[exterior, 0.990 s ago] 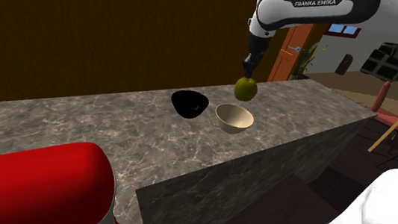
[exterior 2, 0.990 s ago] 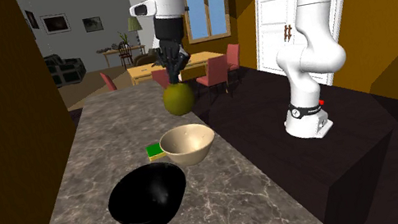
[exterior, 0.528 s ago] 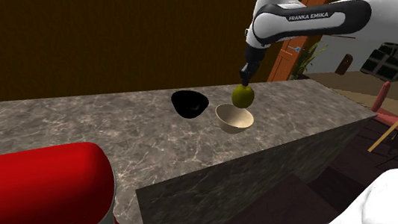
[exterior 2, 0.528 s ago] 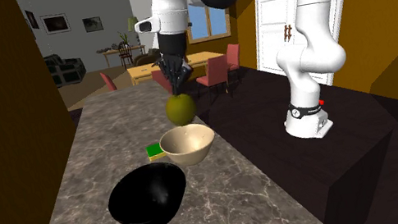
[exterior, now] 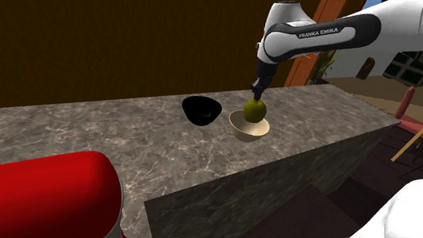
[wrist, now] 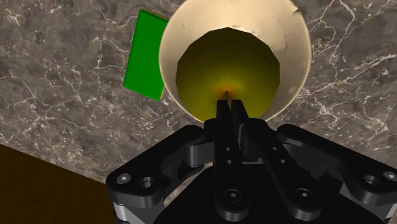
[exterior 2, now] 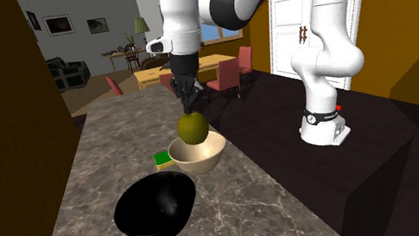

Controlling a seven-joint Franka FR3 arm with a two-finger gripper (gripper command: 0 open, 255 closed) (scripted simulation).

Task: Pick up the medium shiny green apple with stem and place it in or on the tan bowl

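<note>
The end effector grips the green apple by its stem; it hangs just above the tan bowl. In the second exterior view, a black bowl lies at the tan bowl's seven o'clock.

I see flat, even light in the wrist view; the shoulder view is dim, its back wall murky; the black bowl shows faint glare.

White letters "FRANKA EMIKA" on the dark band of the white arm in the shoulder view, similar white lettering on the arm's dark joint in the second exterior view, too small to read, no other text readable.
</note>
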